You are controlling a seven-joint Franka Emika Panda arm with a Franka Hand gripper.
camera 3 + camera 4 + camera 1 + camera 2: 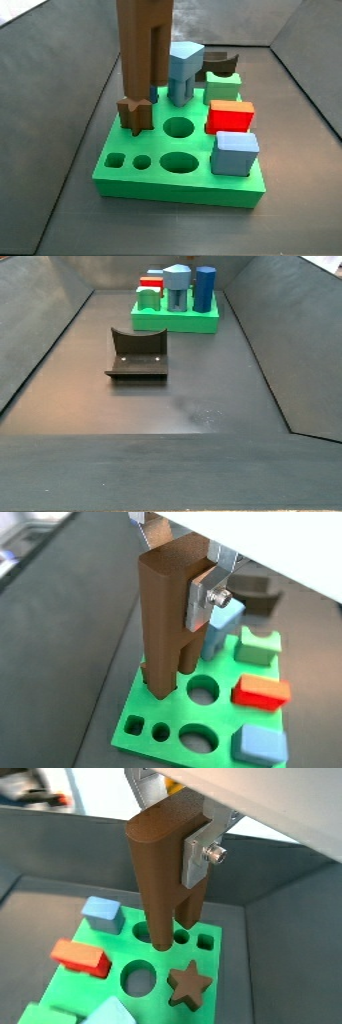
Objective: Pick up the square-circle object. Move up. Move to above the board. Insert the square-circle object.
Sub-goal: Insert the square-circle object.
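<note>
- The gripper point(187, 582) is clamped on the top of the square-circle object point(167, 622), silver fingers point(207, 594) against its side.
- The square-circle object hangs upright below the gripper, its two legs in the air above the board point(160, 717), not in the holes.
- A red block point(261, 693) sits on the board nearby.

**Piece count, board and floor**

- Board point(134, 185), green: 1, with 4 open holes showing in a side view.
- Square-circle object point(140, 50), tall brown: 1.
- Star peg point(131, 113), brown: 1.
- Red block point(230, 117): 1.
- Blue blocks: 3, a cube point(235, 152) and two taller pieces point(185, 65).
- Green block point(222, 88): 1.
- Fixture point(138, 354): 1.
- Gripper point(178, 597): 1, upper middle of frame, clamped on the square-circle object.
</note>
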